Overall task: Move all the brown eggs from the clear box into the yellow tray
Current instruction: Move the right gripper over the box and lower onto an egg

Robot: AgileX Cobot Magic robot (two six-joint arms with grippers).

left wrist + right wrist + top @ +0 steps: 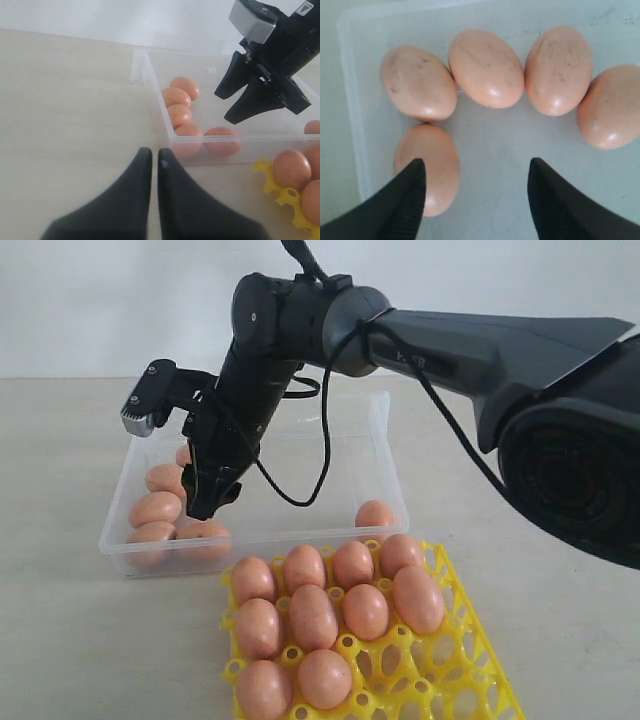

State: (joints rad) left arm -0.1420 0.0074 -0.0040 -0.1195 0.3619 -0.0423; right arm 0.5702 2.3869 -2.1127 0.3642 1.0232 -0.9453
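brown eggs (486, 67), clear box (388, 460) — right hand (476, 162) spread

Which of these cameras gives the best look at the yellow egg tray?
The exterior view: the yellow tray lies nearly whole in the foreground, brown eggs in its cups, only its near edge cut off. The left wrist view catches just one corner. The right wrist view shows none of it.

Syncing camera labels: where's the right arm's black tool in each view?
Exterior: right tool left of centre, over the clear plastic box.
Left wrist: tool upper right of picture, open.
Right wrist: tool bottom edge, fingers apart.
Landmark: five oval brown eggs at the box's end.
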